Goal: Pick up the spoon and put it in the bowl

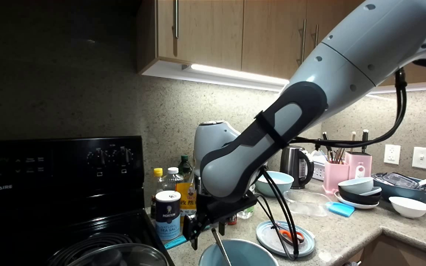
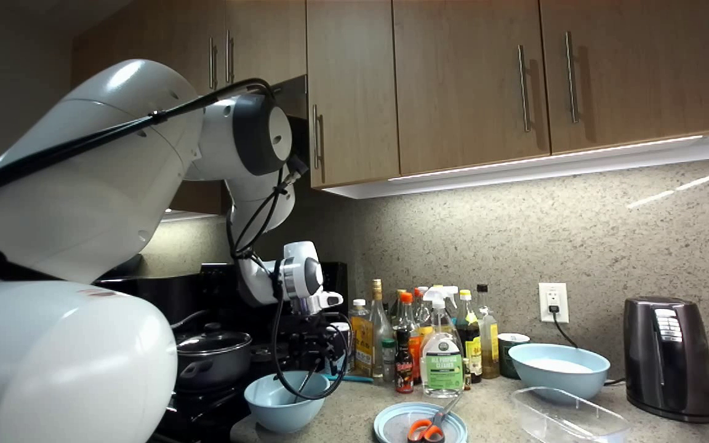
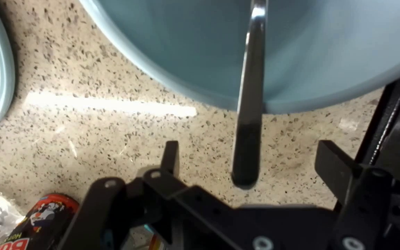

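The light blue bowl (image 3: 186,52) stands on the counter beside the stove; it shows in both exterior views, as the bowl (image 1: 252,253) and the bowl (image 2: 280,411). Leaning on its rim is the metal spoon (image 3: 252,86), the dark end of its handle sticking out past the rim. The spoon's head is out of frame in the wrist view and hidden inside the bowl in an exterior view (image 1: 221,246). My gripper (image 3: 248,146) is open, its fingers on either side of the handle end, a gap between each finger and the handle. Nothing is held.
A plate (image 1: 264,242) with orange-handled scissors lies beside the bowl. The salt canister (image 1: 168,218) and several bottles, with a spray bottle (image 2: 442,363), line the wall. On the stove sits a lidded pot (image 2: 213,366). Another blue bowl (image 2: 560,369) is farther back near the kettle (image 2: 668,363).
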